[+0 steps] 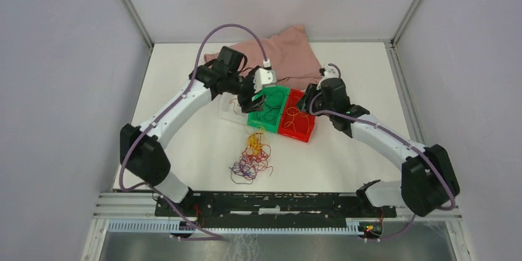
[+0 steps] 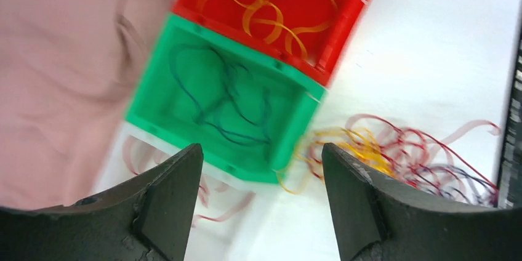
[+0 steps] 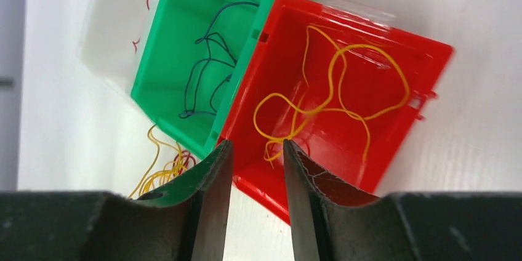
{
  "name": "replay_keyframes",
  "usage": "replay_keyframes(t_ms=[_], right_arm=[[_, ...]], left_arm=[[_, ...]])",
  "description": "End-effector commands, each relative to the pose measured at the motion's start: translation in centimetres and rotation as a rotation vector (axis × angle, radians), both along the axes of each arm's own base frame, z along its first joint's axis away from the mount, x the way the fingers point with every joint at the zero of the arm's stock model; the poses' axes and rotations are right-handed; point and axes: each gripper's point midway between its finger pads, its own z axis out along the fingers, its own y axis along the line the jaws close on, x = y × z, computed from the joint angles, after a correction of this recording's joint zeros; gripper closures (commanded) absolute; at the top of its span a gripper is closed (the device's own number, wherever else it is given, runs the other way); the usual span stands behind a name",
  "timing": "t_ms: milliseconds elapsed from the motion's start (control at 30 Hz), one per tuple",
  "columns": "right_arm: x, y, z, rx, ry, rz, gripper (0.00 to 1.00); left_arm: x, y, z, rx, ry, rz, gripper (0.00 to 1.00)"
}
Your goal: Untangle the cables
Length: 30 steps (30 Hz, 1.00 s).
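A loose clump of the cables [image 1: 251, 156], red, orange-yellow and dark blue-purple strands looped through one another, lies on the white tabletop [image 1: 191, 144] between my two arms, just on the near side of three small bins. The clump runs lengthwise from the bins toward my bases, with its yellow end closest to the bins and the red and purple loops spreading out nearer to me. Some strands are already sorted: dark blue ones in the green bin [image 1: 275, 96], yellow ones in the red bin [image 1: 306, 135] touching its right side, and red ones in a clear bin [image 1: 226, 112] on its left. A pink cloth [image 1: 289, 52] lies beyond the bins. My left gripper [image 1: 248, 98] hangs over the far left part of the green bin, its jaws wide apart and holding nothing. My right gripper [image 1: 306, 102] hangs over the far edge of the red bin, its jaws only a narrow gap apart, also holding nothing. From both grippers the clump lies back toward my bases, past the bins. I judge the left gripper the nearer one, almost in line with the clump's long axis.
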Motion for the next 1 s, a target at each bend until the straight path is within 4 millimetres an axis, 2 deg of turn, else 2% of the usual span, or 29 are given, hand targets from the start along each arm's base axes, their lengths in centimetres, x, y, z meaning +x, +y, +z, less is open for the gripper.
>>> replay_keyframes(t_ms=[0,67,133,233,367,467,667,867,967], right_arm=[[2.2,2.3,-0.5,-0.135,-0.036,0.029,0.60],[2.4,2.5,-1.6,-0.174,-0.011,0.026,0.62],[2.4,2.3,-1.7,-0.180,-0.021,0.006,0.62],[2.1,2.1,0.2,-0.157,-0.082,-0.010,0.60],[1.2,1.6,2.9,-0.125,-0.156,-0.007,0.55],[0.5,1.1,4.3,-0.101,-0.191,-0.015,0.53],[-0.4,0.8,5.0,-0.049,-0.206,-0.028,0.52],[-0.6,1.1,5.1,-0.032,-0.200,-0.020,0.52],[-0.8,1.0,5.2,-0.027,-0.201,-0.021,0.52]], left_arm=[[-5.5,1.0,-0.4,-0.066,0.140,0.035,0.24],[-6.4,1.5,-1.2,-0.075,0.174,0.071,0.27],[-7.2,1.7,-2.0,-0.084,0.222,0.098,0.30],[-8.5,1.6,-2.7,-0.094,0.255,0.080,0.30],[-9.9,2.0,-4.5,0.022,0.040,-0.137,0.31],[-9.1,2.7,-5.7,0.129,-0.136,-0.294,0.32],[-6.8,2.7,-5.7,0.225,-0.474,-0.543,0.36],[-6.9,2.3,-7.4,0.278,-0.564,-0.679,0.37],[-6.9,1.4,-7.8,0.270,-0.621,-0.708,0.41]])
